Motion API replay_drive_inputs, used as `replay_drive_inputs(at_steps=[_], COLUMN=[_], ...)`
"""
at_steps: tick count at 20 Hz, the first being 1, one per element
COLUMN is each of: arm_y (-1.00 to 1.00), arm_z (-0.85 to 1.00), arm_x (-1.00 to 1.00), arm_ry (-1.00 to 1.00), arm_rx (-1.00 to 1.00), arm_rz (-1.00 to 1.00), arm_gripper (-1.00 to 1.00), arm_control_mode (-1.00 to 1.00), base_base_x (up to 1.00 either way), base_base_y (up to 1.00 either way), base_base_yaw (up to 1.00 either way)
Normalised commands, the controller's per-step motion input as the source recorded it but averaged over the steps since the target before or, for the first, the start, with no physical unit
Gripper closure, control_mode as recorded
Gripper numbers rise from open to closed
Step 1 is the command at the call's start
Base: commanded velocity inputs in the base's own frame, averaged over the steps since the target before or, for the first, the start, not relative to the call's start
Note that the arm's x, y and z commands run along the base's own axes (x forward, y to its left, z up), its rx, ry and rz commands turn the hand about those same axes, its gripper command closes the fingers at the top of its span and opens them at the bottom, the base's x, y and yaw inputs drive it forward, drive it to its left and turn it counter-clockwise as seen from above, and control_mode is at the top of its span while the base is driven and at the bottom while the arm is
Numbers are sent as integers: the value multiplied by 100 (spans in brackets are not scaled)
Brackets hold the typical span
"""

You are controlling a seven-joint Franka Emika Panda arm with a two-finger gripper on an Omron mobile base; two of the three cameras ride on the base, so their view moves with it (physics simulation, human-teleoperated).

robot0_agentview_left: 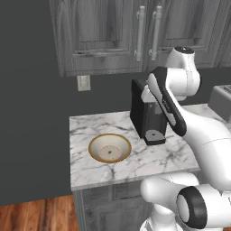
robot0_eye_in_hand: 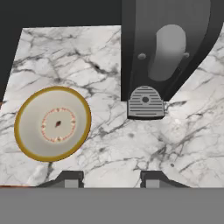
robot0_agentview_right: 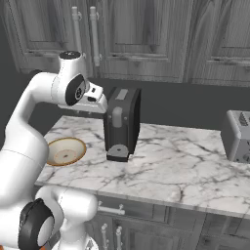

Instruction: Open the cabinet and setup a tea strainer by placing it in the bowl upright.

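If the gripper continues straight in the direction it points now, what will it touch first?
Most likely the bare marble counter, between the bowl and the coffee machine. The gripper is empty with jaws apart, and nothing lies straight ahead of it, though depth is hard to judge.

counter (robot0_eye_in_hand: 131, 148) under the hand: polished white marble, grey veining, smooth; bowl (robot0_eye_in_hand: 52, 124) ahead-left of the fingertips: matt cream glaze like ceramic, golden-tan rim, brownish speckled centre ring; coffee machine (robot0_eye_in_hand: 164, 48) ahead-right: matt black plastic body, ribbed grey drip tray; cabinet (robot0_agentview_left: 113, 36) above: dark grey wood grain, panelled, satin; its bar handles (robot0_agentview_left: 140, 34): light grey, look like brushed metal; toaster (robot0_agentview_right: 238, 135) far right: grey, metallic-looking.
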Motion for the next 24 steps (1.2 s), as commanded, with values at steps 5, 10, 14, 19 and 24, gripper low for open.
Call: replay_drive_inputs(at_steps=[5,10,14,19,24], arm_y=[9,23,6,-27,-57], arm_z=[0,33,64,98,98], arm_x=[0,-2,-6,0,0], arm_ry=[-8,-31,-46,-41,-17], arm_rx=[0,-10,-12,0,14], arm_rz=[0,0,-2,-11,-14], arm_gripper=[-100,-100,-100,-100,-100], arm_control_mode=[-100,-100,-100,-100,-100], base_base_x=[0,0,0,0,0], base_base_y=[0,0,0,0,0], base_base_yaw=[0,0,0,0,0])
